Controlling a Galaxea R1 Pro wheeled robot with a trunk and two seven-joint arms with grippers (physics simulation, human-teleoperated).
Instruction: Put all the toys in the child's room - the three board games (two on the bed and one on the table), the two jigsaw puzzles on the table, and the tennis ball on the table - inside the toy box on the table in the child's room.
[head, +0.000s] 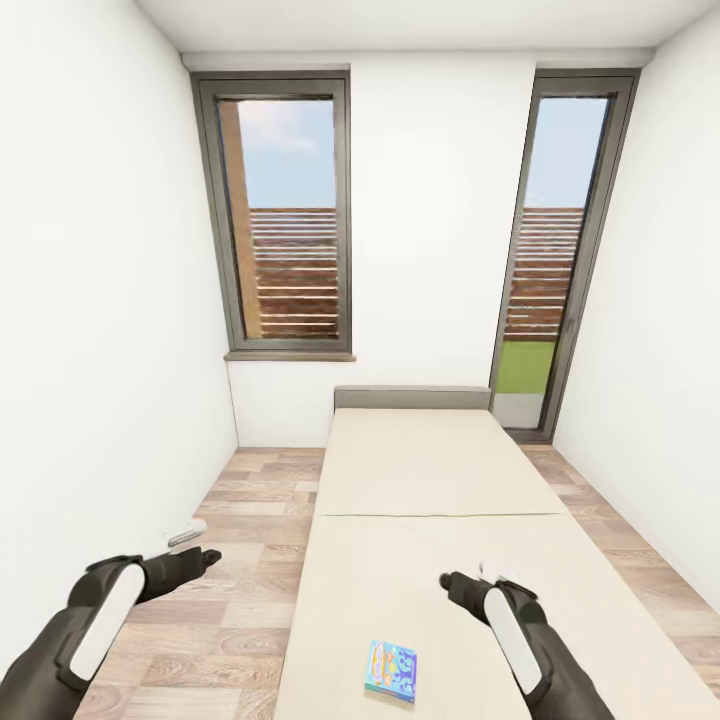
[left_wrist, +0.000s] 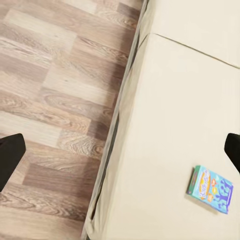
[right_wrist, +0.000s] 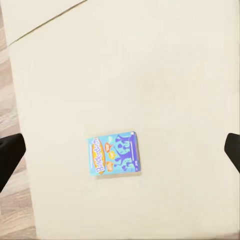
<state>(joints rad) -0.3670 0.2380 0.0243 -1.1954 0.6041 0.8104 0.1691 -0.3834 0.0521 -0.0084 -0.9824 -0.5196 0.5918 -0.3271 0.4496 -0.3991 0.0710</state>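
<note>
Bed (head: 430, 490): 1 blue board game (head: 391, 671) lies flat; right gripper (head: 452, 582) above, jaws apart, left gripper (head: 200, 556) apart too — descend square, pinch edges.

- Bright, even daylight filled the room from two windows (head: 290, 215).
- Shadows on the bed (head: 440, 480) were barely visible.
- The head view bent outward at its edges.

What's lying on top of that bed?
On the bed, one small blue board game lies flat near the foot end; the rest of the beige mattress looks bare. Whatever is under the box is covered.
</note>
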